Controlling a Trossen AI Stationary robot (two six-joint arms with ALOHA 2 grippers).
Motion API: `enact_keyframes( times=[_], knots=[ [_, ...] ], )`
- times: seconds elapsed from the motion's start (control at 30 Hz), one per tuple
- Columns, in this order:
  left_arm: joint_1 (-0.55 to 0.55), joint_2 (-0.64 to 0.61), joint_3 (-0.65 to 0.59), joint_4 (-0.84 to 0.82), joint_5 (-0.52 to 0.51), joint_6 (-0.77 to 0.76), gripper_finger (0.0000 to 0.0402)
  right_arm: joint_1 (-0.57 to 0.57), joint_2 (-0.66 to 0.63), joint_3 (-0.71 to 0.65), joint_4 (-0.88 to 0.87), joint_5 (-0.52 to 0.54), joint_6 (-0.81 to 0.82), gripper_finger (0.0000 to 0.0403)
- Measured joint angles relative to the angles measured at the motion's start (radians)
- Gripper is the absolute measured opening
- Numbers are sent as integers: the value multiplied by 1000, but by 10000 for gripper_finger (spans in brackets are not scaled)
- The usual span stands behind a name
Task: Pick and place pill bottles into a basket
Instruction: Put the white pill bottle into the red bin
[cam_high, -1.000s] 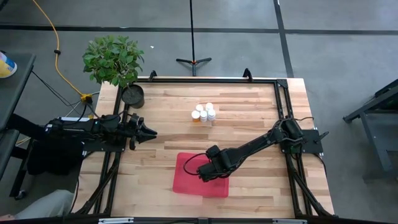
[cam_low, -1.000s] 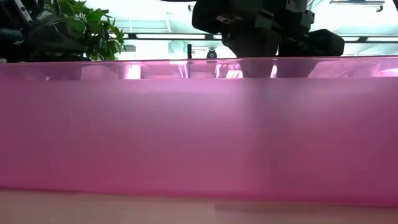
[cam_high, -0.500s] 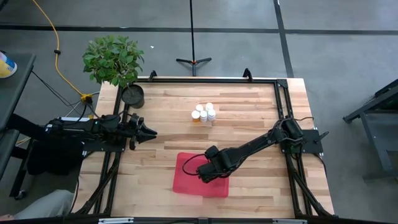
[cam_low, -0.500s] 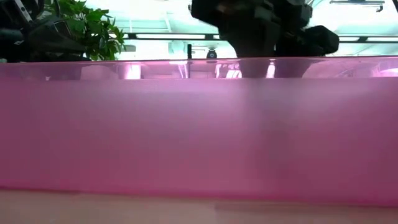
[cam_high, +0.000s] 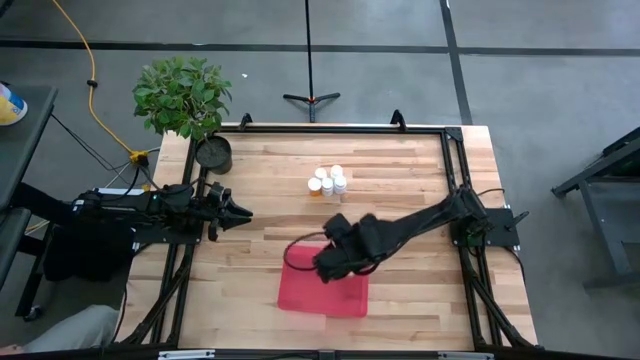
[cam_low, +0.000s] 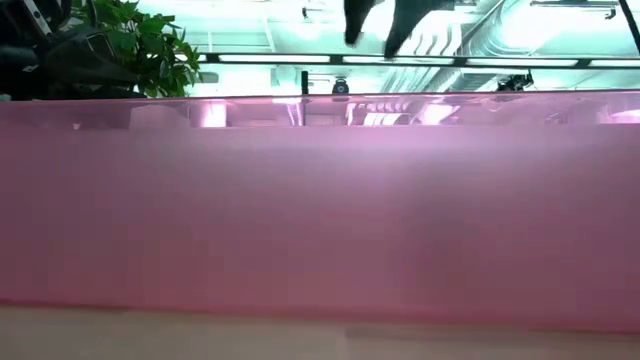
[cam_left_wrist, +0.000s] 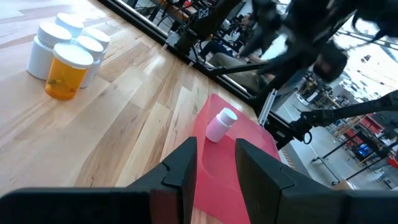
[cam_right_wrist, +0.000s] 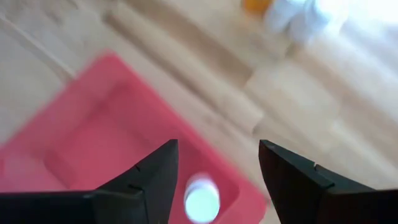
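The red tray (cam_high: 325, 290) lies near the table's front middle; its wall fills the low view (cam_low: 320, 210). One white bottle (cam_left_wrist: 219, 124) stands upright inside it and shows in the right wrist view (cam_right_wrist: 200, 200). Several other bottles (cam_high: 328, 182), one with an orange body (cam_left_wrist: 64, 72), stand in a cluster toward the far edge. My right gripper (cam_high: 330, 258) is open and empty, hovering above the tray's far part, over the bottle (cam_right_wrist: 214, 174). My left gripper (cam_high: 243, 212) waits at the table's left, slightly open (cam_left_wrist: 216, 162).
A dark round plant pot (cam_high: 213, 152) with a leafy plant (cam_high: 182, 92) stands at the far left corner. Black frame rails run along the table's edges (cam_high: 455, 180). Bare wood lies between the tray and the bottle cluster.
My right gripper has risen from the tray and gone a little toward the table's far edge; in the low view only its fingertips remain at the top. The tray and the bottle cluster have stayed put.
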Motion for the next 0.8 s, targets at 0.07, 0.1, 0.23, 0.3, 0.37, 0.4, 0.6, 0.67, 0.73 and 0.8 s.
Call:
enact_keyframes(
  times=[0.07,0.1,0.23,0.3,0.37,0.4,0.6,0.67,0.73,0.8],
  knots=[
    [0,0,0,0,0,0,145,-14,0,60,-33,41,-40,213],
    [0,0,0,0,0,0,145,-22,0,87,-42,61,-64,213],
    [0,0,0,0,0,0,145,-65,-1,143,-50,129,-155,212],
    [0,0,0,0,0,0,145,-101,-1,143,-53,130,-174,216],
    [0,0,0,0,0,0,145,-146,-1,130,-55,95,-175,223],
    [0,0,0,0,0,0,145,-171,-1,122,-55,69,-173,228],
    [0,0,0,0,0,0,145,-330,0,54,-5,-111,-167,257],
    [0,0,0,0,0,0,145,-381,0,28,37,-189,-193,265],
    [0,0,0,0,0,0,145,-423,0,-4,93,-254,-244,273],
    [0,0,0,0,0,0,145,-457,0,-30,140,-315,-299,283]
  ],
)
